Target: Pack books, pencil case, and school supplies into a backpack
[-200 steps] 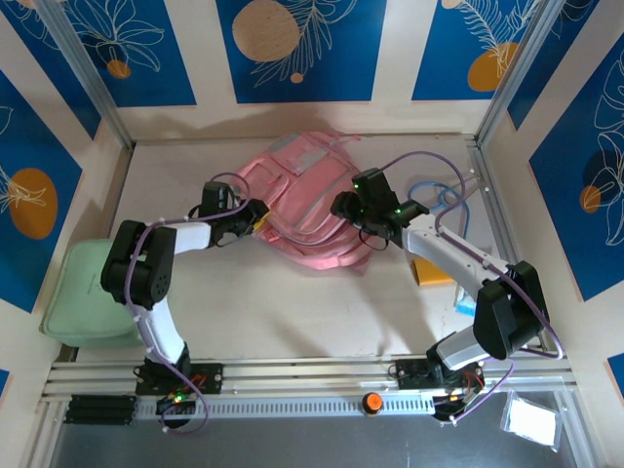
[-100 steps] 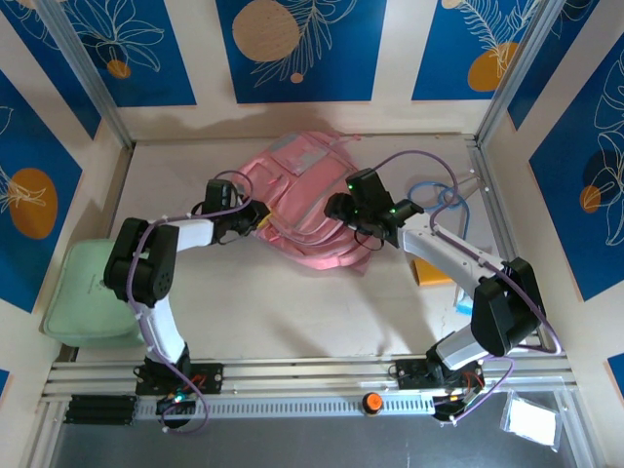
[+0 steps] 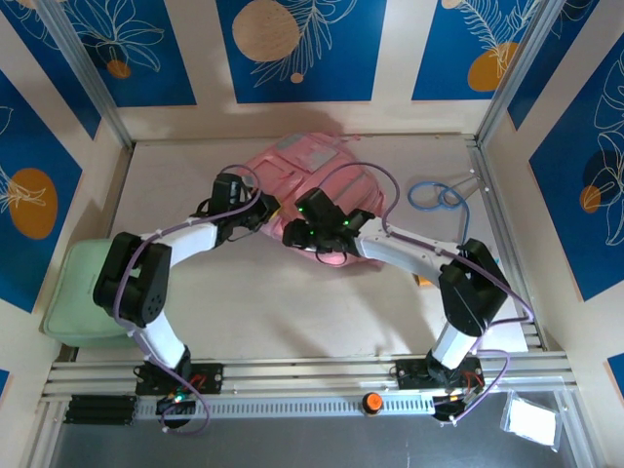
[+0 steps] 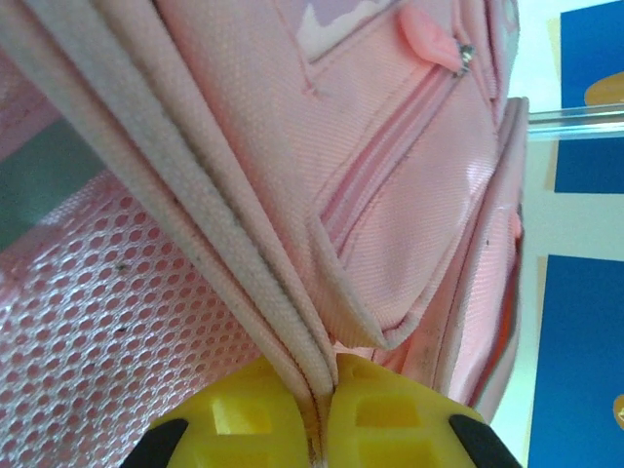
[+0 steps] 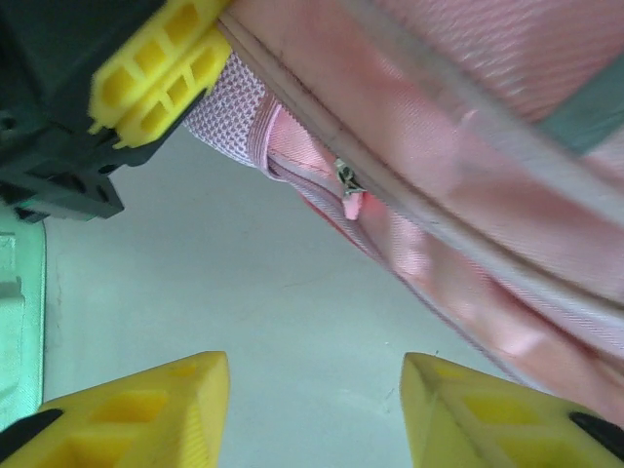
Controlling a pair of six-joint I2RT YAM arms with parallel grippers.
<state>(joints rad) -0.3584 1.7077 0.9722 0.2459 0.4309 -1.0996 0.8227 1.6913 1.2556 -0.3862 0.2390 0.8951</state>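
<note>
Backpack [image 3: 297, 166], pink, lies at the far middle of the table [image 3: 244, 292], its long axis slanting from far left to near right. The left gripper [image 4: 317, 419] is pinched tight on its piped edge. The right gripper [image 5: 312, 390] has its jaws parted and empty, just beside a zip pull [image 5: 351, 200].

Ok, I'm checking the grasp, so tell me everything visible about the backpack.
The backpack is pink fabric with pale piping, grey trim, a mesh panel and zipped front pockets. It lies flat on the table. The left gripper is shut on a piped edge; the right gripper is open beside it, apart.
</note>
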